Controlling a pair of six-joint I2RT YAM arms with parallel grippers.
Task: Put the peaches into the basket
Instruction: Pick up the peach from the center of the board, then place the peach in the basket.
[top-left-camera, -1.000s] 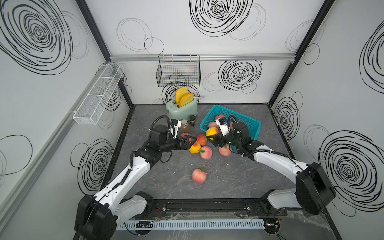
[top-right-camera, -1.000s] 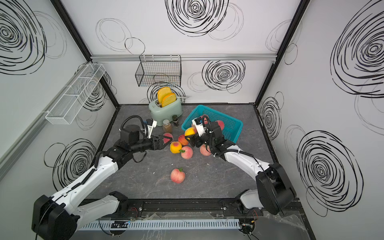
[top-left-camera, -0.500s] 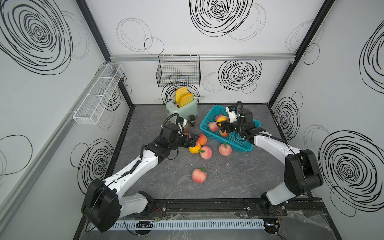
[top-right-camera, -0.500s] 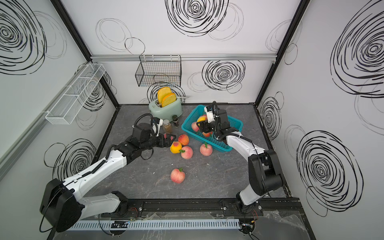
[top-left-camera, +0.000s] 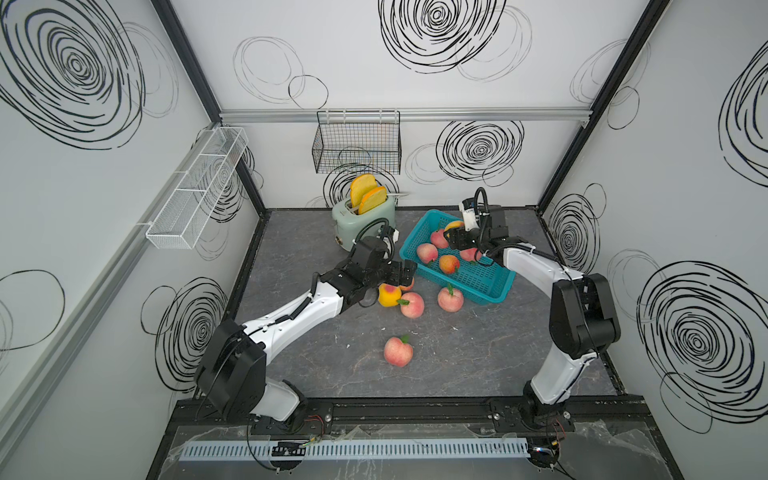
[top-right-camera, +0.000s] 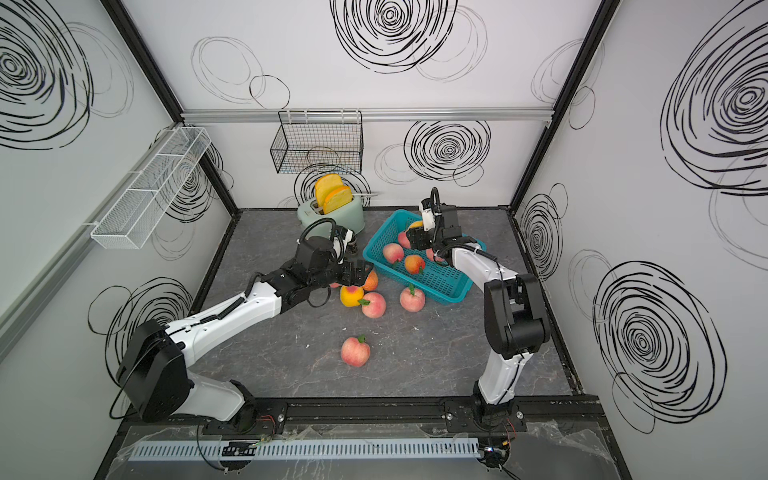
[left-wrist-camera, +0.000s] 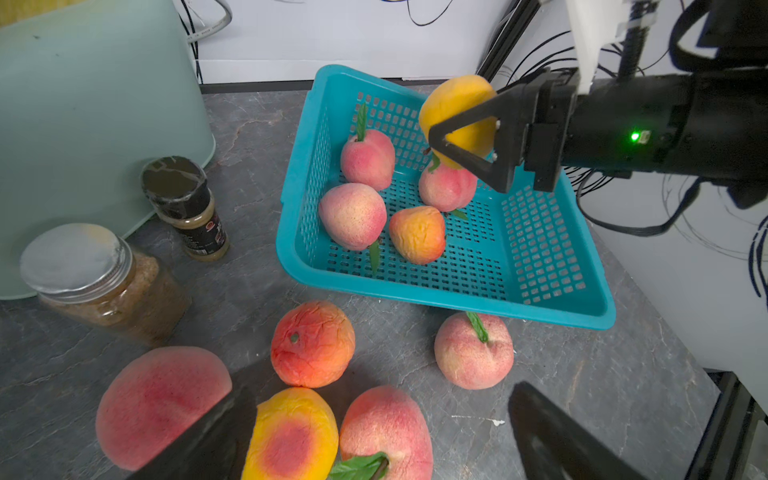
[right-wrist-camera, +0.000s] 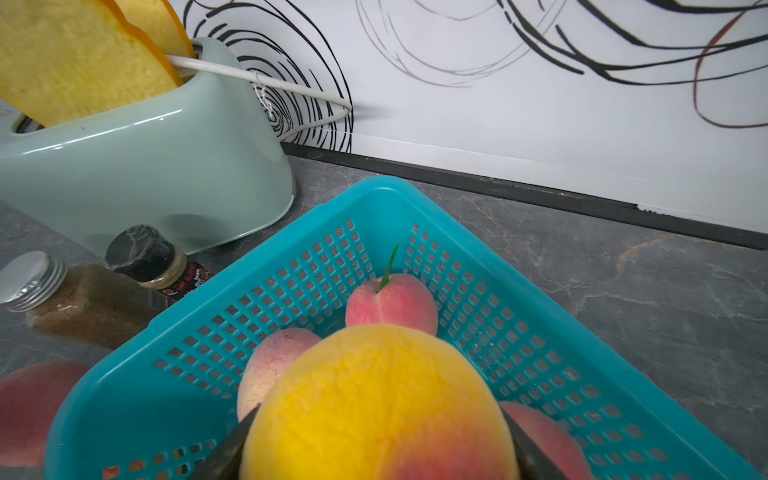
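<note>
Holding a yellow peach (left-wrist-camera: 457, 104) in the air, the right gripper (left-wrist-camera: 465, 137) pinches it from both sides above the back part of the basket (left-wrist-camera: 457, 303). The fruit is not touching the basket bottom. In the right wrist view this fruit fills the space btw. the jaws.

The basket is teal w/ perforated walls. It stands on the grey table (top-left-camera: 457, 374), just beside the toaster (top-left-camera: 363, 226), which has two toast slices (top-left-camera: 368, 197) in it. Four peaches lie inside: three pink ones (left-wrist-camera: 368, 160) (left-wrist-camera: 352, 216) (left-wrist-camera: 446, 187) and an orange one (left-wrist-camera: 417, 235).

The left gripper (top-left-camera: 405, 272) is spread wide and holds nothing. It hangs low over a group of fruits on the table, near the basket's front wall. In the left wrist view a yellow-red peach (left-wrist-camera: 291, 436) and a leafy pink peach (left-wrist-camera: 386, 432) lie btw. its fingers (left-wrist-camera: 208, 440). Whether the fingers touch them, I cannot tell.

Near them are a big pink peach (left-wrist-camera: 162, 403), a wrinkled orange-red peach (left-wrist-camera: 311, 345) and a stemmed pink peach (left-wrist-camera: 473, 353), the last just beside the basket wall. A lone pink peach (top-left-camera: 398, 351) lies well apart, toward the robot's base. A wide jar (left-wrist-camera: 104, 282) and a small jar (left-wrist-camera: 187, 208) stand btw. toaster and fruit group.
</note>
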